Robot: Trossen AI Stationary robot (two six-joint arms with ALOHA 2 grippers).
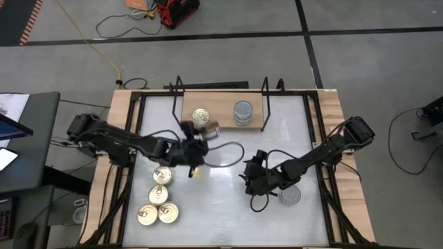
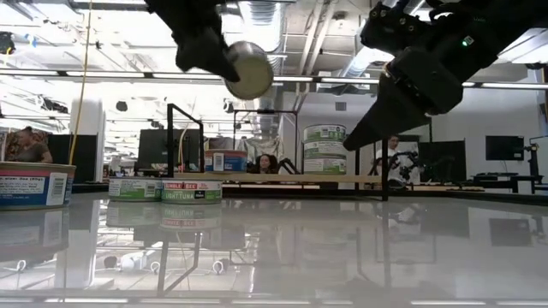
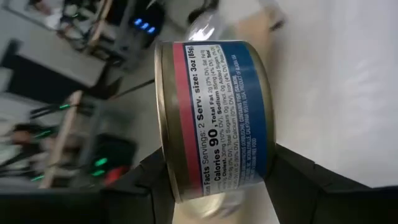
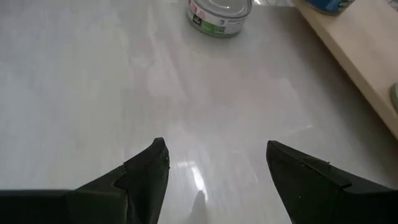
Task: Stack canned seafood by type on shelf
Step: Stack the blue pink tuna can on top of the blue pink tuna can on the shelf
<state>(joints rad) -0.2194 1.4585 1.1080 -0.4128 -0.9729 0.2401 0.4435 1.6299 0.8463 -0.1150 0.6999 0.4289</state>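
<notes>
Risk first: your left gripper carries a small round tin with a blue-and-red paper label tipped on its side, fingers closed across its flat faces, in the air just in front of the low light-wood shelf in its black wire frame. If you release it at that tilt it likely lands on its rim and rolls off the board. A single gold-lidded tin stands on the shelf's left half, directly beyond the held tin, so a low approach could clip it and topple it. A stack of silver-grey-lidded tins stands on the shelf's right half, well clear.

Your right gripper hangs empty with fingers spread, in front of the shelf's right end, near one silver-lidded tin on the white tabletop. Four gold pull-tab tins wait in front of the shelf's left end. Both arms reach toward the middle; watch the gap between them as the left one advances.
</notes>
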